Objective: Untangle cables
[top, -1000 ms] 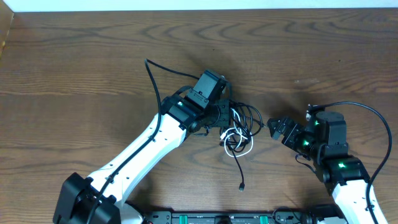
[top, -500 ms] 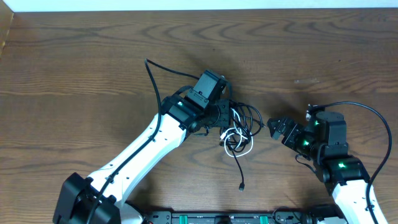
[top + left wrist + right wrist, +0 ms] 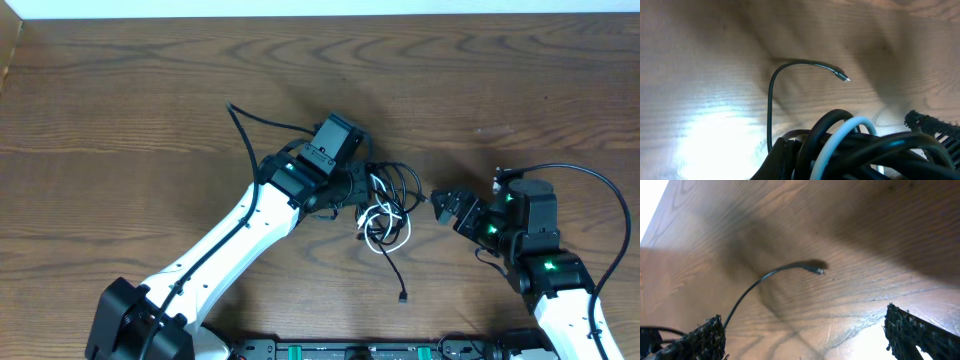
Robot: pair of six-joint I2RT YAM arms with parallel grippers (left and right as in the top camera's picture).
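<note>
The brown table point(image 3: 120, 80) fills the overhead view. From the lower left, the white left arm point(image 3: 220, 250) reaches up to the middle. There the left gripper point(image 3: 358, 190) is squeezed tight on the cables point(image 3: 392, 188). The cables are a small bunch of black loops in the middle of the frame, with one white cable point(image 3: 372, 222) mixed in. One black cable runs down to a plug end point(image 3: 403, 297) at the lower middle. On the right, the right gripper point(image 3: 445, 208) points at the bunch. Its fingers are wide apart, they hold nothing, and they do not touch the bunch.
</note>
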